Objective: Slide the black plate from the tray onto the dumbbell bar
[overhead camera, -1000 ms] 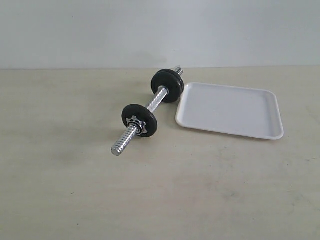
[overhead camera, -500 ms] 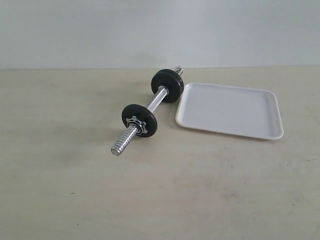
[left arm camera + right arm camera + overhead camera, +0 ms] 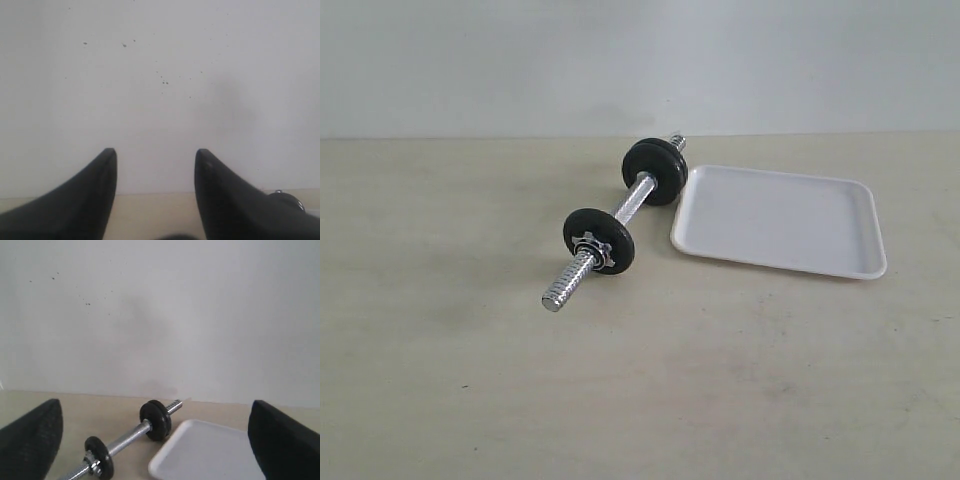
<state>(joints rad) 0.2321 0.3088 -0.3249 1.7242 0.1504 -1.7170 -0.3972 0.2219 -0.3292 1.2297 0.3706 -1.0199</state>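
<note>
The dumbbell bar (image 3: pixel 638 197) lies on the table, slanting from near left to far right. Black plates (image 3: pixel 656 171) sit pressed together on its far end, right beside the tray's corner. Another black plate (image 3: pixel 599 241) sits toward the near end behind a star nut. The white tray (image 3: pixel 780 220) lies to the right with nothing in it. Neither gripper shows in the exterior view. My left gripper (image 3: pixel 156 152) is open in the air, facing the wall. My right gripper (image 3: pixel 156 405) is open wide and well back from the bar (image 3: pixel 129 435), the far plates (image 3: pixel 155 420) and the tray (image 3: pixel 205 455).
A pale wall stands behind the beige table (image 3: pixel 470 380). A small dark and chrome piece (image 3: pixel 288 196) peeks out beside one left finger; what it is I cannot tell.
</note>
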